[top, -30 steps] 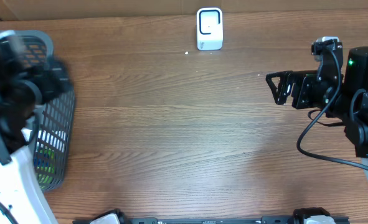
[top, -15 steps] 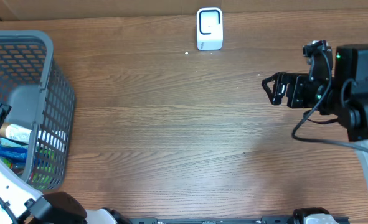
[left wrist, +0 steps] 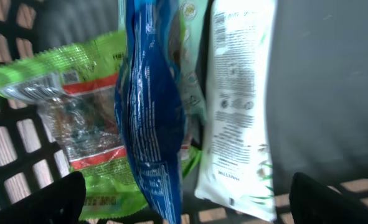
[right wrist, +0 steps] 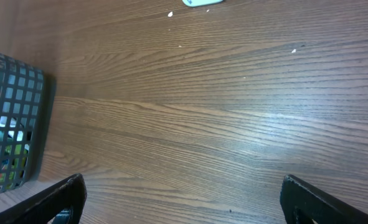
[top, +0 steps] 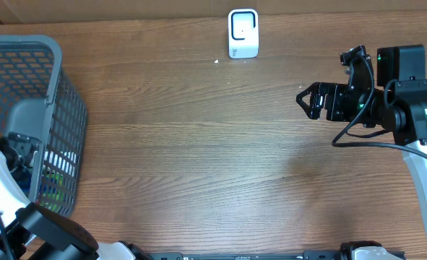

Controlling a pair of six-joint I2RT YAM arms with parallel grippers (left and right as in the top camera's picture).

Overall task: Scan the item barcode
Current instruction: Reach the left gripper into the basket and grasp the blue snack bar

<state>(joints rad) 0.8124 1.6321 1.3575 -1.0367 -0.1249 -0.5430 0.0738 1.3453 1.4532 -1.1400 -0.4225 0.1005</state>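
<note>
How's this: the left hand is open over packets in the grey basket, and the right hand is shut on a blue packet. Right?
Not quite. The right hand is open and empty over the table, as the right wrist view shows. The blue packet lies in the grey basket below the open left hand, seen in the left wrist view.

Between the jaws of the black-fingered left gripper [left wrist: 190, 208]: 1 glossy blue packet [left wrist: 149, 124] with fine white print at centre; 1 bright green packet [left wrist: 78, 134] with red bands and a clear window toward 1 jaw; 1 white pouch [left wrist: 240, 112] with small dark print and green leaf marks toward the other jaw; all against the grey square-grid basket [left wrist: 9, 155]. Ahead of the jaws of the black right gripper [right wrist: 184, 196]: brown table [right wrist: 202, 112] with darker streaked wood grain and a few pale specks, and 1 white scanner [top: 243, 32] at the far edge.
</note>
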